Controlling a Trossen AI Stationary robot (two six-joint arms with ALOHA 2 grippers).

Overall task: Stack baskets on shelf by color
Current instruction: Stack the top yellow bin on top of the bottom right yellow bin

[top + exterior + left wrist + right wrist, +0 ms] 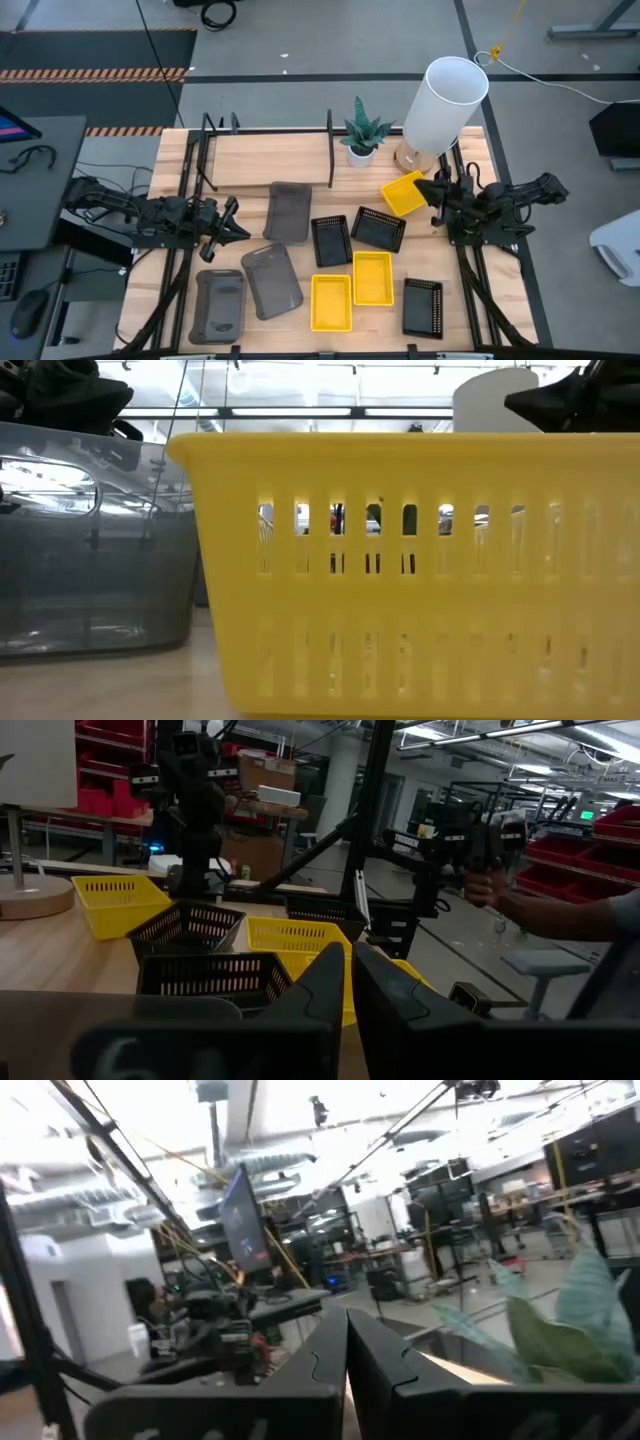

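Several baskets lie flat on the wooden table. Three are grey [290, 211], [272, 280], [220, 305]. Three are black and perforated [331, 240], [380, 228], [422, 306]. Three are yellow [403, 193], [372, 277], [331, 301]. The shelf [270, 160] spans the left part of the table's far side. My left gripper [236, 226] [350, 995] is shut and left of the grey baskets. My right gripper [432, 190] [347, 1350] is shut beside the right rim of the far yellow basket [110, 900]. Nothing shows between its fingers.
A white-shaded lamp [445, 100] and a potted plant [360, 150] stand at the table's far right, next to the far yellow basket. Black frame bars [331, 150] rise from the shelf. In the low view a yellow basket [420, 580] fills the foreground. A person's arm [560, 910] shows beyond the table.
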